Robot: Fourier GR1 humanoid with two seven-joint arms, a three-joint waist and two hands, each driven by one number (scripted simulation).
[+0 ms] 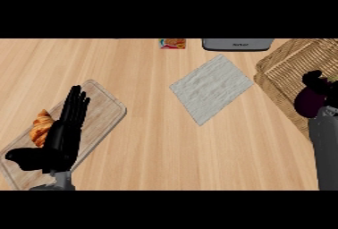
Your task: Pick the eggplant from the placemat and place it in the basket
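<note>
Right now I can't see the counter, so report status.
Left hand open, resting over tray. Right hand shut on eggplant, above basket. Placemat bare. Nothing blocking.

The counter (165, 147) is lit evenly and brightly; no glare is seen. Only faint, soft shadow is cast beside the left hand (66, 129).

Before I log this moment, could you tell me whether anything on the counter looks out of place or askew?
Nothing looks spilled or damaged. The placemat lies bare and turned at an angle to the counter's edge; the right hand holds the eggplant over the basket.
</note>
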